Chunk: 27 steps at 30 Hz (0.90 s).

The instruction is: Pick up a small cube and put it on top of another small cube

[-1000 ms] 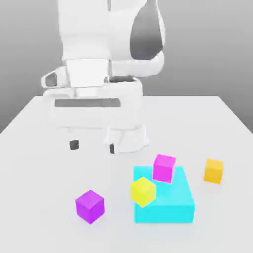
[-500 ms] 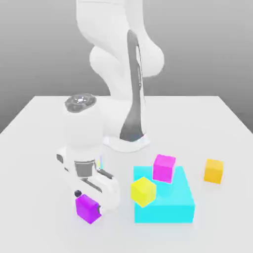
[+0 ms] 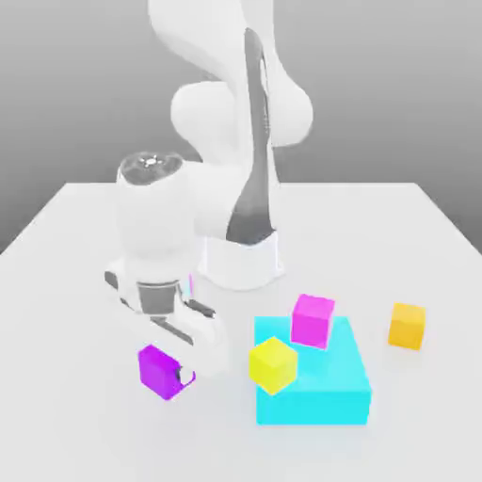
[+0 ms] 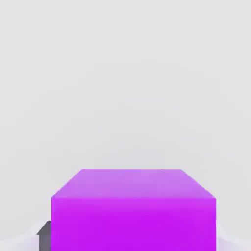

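At lower left of the exterior view: 1 small violet-purple cube, matte, plain faces (image 3: 158,370), now held slightly higher than half a second ago, when it rested on the white worktop (image 3: 75,414). Jaws (image 3: 174,375) of the white arm clamped on this cube; in the hand view 1 dark finger (image 4: 44,235) shows touching the cube's (image 4: 133,211) side. The cube appears lifted just clear of the worktop, so judged: grasp done, carrying not yet begun.

Centre-right of the exterior view: 1 small magenta-pink cube, matte (image 3: 313,320), resting on the rear edge of 1 large flat cyan block (image 3: 325,388); this is the stacking target, well apart from the held cube. 1 small yellow cube (image 3: 273,364) sits at the block's front-left corner. 1 small orange cube (image 3: 407,326) lies at right.

Brands, labels, writing: none legible on any item.
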Each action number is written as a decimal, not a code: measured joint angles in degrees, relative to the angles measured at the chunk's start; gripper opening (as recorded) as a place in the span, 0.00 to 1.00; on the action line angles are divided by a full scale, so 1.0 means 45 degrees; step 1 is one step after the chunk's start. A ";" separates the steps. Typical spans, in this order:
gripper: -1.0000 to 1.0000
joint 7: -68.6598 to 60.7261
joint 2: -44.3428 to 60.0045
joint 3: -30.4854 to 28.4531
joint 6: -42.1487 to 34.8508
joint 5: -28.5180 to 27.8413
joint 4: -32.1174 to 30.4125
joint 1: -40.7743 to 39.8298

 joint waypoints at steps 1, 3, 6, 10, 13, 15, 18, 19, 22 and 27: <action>0.00 -0.0619 -0.0386 0.0203 -0.0324 0.0464 0.0020 0.0247; 0.00 -0.1900 -0.1225 0.0372 -0.1017 0.1234 -0.0033 0.1037; 0.00 -0.3588 -0.2571 0.0580 -0.2076 0.1895 -0.0198 0.1993; 0.00 -0.5452 -0.4440 0.0978 -0.3455 0.2182 -0.0458 0.3293; 0.00 -0.6658 -0.5857 0.1295 -0.4447 0.2125 -0.0658 0.4232; 0.00 -0.7302 -0.6799 0.1680 -0.5097 0.1723 -0.1083 0.4693; 0.00 -0.7783 -0.7697 0.2433 -0.5639 0.0687 -0.2169 0.4893; 0.00 -0.7809 -0.7500 0.2562 -0.5344 0.0558 -0.2385 0.4869; 0.00 -0.7827 -0.6377 0.2772 -0.3910 0.0469 -0.2800 0.4804; 1.00 -0.7807 -0.5252 0.2880 -0.2512 0.0459 -0.3087 0.4762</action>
